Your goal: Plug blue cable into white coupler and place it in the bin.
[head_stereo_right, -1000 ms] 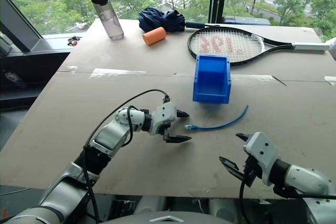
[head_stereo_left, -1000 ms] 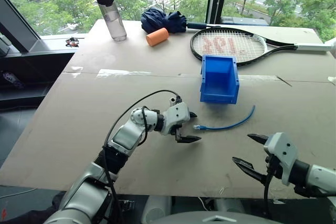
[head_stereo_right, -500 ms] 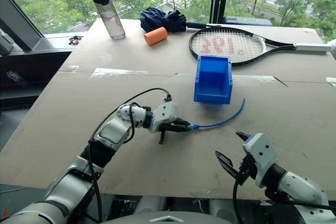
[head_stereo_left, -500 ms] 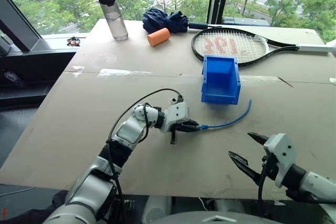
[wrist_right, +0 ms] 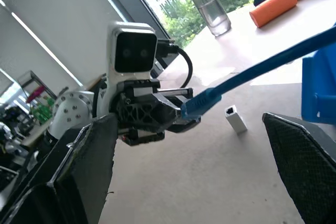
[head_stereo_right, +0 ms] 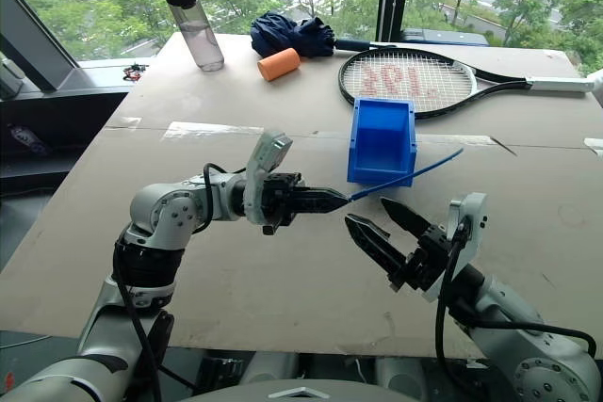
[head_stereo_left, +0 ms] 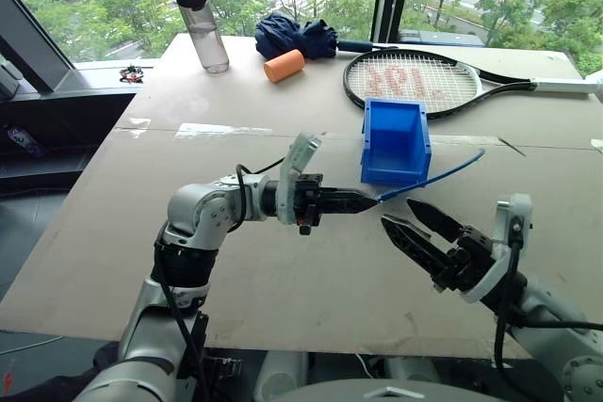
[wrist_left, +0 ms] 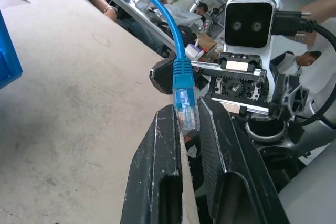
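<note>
Fingers of the left gripper [head_stereo_left: 369, 201] pinch the blue cable [head_stereo_left: 433, 177] near its plug, lifted just near of the bin [head_stereo_left: 396, 141], while the right gripper [head_stereo_left: 421, 229] gapes empty; next, the right gripper takes over the cable from the left.

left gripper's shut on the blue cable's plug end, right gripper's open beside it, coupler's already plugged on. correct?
Not the coupler part. The right wrist view shows the white coupler lying alone on the table, unplugged. The rest holds: left gripper shut on the blue cable by its plug, right gripper open beside it.
</note>
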